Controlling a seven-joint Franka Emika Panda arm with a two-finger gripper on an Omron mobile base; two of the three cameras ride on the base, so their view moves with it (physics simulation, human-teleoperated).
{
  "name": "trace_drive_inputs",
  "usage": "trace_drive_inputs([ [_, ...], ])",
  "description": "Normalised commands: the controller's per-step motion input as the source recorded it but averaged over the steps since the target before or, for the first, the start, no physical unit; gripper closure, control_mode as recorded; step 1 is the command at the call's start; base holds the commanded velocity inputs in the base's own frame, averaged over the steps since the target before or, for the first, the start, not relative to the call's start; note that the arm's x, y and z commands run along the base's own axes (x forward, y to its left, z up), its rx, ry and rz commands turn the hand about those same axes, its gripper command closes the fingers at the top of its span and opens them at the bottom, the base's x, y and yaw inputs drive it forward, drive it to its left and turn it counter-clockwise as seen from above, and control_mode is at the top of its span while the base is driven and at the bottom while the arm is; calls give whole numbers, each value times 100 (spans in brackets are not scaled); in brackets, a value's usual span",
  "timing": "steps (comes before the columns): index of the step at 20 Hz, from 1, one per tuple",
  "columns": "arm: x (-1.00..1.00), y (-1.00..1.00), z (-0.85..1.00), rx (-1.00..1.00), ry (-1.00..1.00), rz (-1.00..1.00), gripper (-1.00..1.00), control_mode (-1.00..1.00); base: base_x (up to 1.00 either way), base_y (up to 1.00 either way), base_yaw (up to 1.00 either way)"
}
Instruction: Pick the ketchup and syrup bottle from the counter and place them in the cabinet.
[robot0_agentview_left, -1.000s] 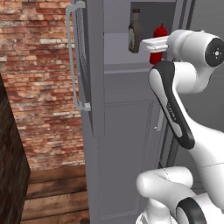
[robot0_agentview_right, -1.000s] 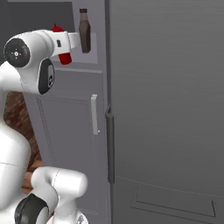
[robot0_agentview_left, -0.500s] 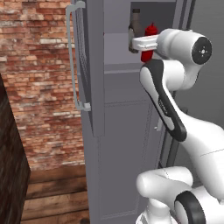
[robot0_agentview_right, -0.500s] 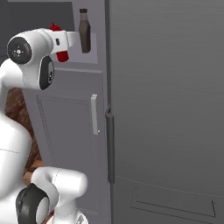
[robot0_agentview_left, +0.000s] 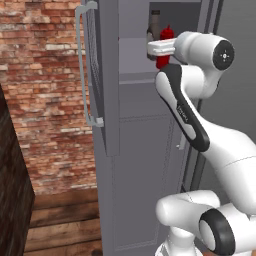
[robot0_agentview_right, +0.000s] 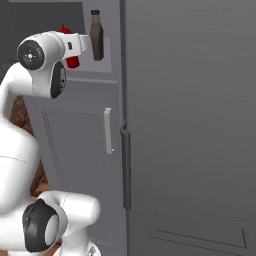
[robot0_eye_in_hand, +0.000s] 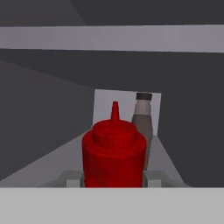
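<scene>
Currently your tool (robot0_eye_in_hand: 113, 177) pinches the upright ketchup (robot0_eye_in_hand: 113, 151) inside the cabinet (robot0_agentview_left: 131, 57); the syrup bottle (robot0_eye_in_hand: 142, 120) stands just behind, farther in.

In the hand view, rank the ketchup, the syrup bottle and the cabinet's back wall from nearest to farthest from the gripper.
1. The ketchup, held between the fingers of the gripper.
2. The syrup bottle, just behind the ketchup, slightly to its right, standing on the shelf.
3. The cabinet's back wall, the pale panel behind both bottles, farthest.

syrup bottle (robot0_eye_in_hand: 142, 127) half-hidden (behind ketchup (robot0_eye_in_hand: 113, 153))
</scene>
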Motion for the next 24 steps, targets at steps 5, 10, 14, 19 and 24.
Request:
trace_drive_inputs([
  [5,26,0,-3,0,0,3,100,-100,0,0,0],
  [10,24,1,-16,1,0,4,100,-100,0,0,0],
  [14,18,4,-20,0,0,5,100,-100,0,0,0],
  [19,17,3,-16,0,0,5,100,-100,0,0,0],
  [24,23,2,-9,0,0,4,100,-100,0,0,0],
])
